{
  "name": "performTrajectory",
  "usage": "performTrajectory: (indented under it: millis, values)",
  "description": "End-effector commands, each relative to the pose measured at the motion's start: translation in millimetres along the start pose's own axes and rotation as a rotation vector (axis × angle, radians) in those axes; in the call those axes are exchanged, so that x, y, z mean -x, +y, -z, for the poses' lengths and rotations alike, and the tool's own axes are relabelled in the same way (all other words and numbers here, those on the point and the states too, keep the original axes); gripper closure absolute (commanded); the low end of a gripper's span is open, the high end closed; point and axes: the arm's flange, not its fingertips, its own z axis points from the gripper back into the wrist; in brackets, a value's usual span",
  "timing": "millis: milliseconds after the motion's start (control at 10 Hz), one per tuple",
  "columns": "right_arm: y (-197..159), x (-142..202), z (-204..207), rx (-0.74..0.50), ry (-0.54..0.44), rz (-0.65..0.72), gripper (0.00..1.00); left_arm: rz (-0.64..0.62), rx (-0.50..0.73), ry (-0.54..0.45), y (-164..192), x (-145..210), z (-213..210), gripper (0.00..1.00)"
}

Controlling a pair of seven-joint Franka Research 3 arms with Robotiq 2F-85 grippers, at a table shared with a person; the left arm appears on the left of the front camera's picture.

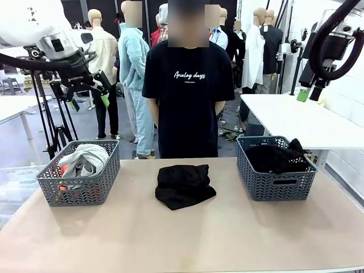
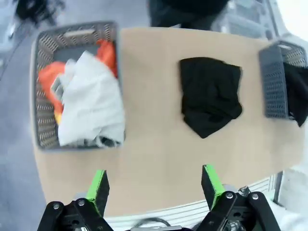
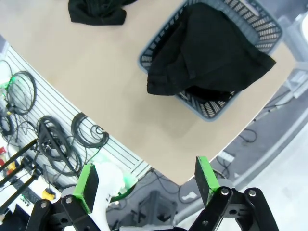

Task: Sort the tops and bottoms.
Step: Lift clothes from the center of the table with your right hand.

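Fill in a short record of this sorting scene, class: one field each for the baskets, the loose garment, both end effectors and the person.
left basket: holds pale grey top and red-orange top
right basket: holds black garment, part draped over the rim
loose black garment: folded on table, between the baskets
left end effector: open, raised, holding nothing
right end effector: open, raised, holding nothing
person: standing at far side

Folded plain black cloth garment (image 1: 184,185), grey lattice-patterned plastic baskets (image 1: 108,176), pale grey soft top (image 2: 94,103) over red-orange top with yellow patch (image 2: 50,84), beige tabletop (image 1: 182,239), black claws with green pads (image 2: 153,190).
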Motion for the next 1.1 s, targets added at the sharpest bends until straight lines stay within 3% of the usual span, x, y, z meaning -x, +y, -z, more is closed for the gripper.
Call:
performTrajectory:
  millis: [0, 300, 500, 700, 800, 1000]
  values:
    - [1.7, 1.6, 0.7, 0.001, 0.008, 0.004, 0.0, 0.026, 0.115, -0.025, 21.5, 9.5, -13.0, 0.0]
    - [1.7, 1.6, 0.7, 0.001, 0.008, 0.004, 0.0, 0.274, 0.021, 0.081, 17.0, 10.9, -24.3, 0.0]
    - [1.7, 1.6, 0.7, 0.001, 0.008, 0.004, 0.0, 0.303, 0.015, 0.052, 5.4, 3.3, -27.3, 0.0]
    - [1.7, 1.6, 0.7, 0.001, 0.008, 0.004, 0.0, 0.202, 0.007, 0.07, 16.1, -7.9, -25.1, 0.0]
    - [1.7, 1.6, 0.7, 0.001, 0.008, 0.004, 0.0, 0.283, 0.025, 0.062, 3.8, 9.7, -24.5, 0.0]
    - [1.7, 1.6, 0.7, 0.001, 0.008, 0.004, 0.0, 0.283, 0.025, 0.062, 3.8, 9.7, -24.5, 0.0]
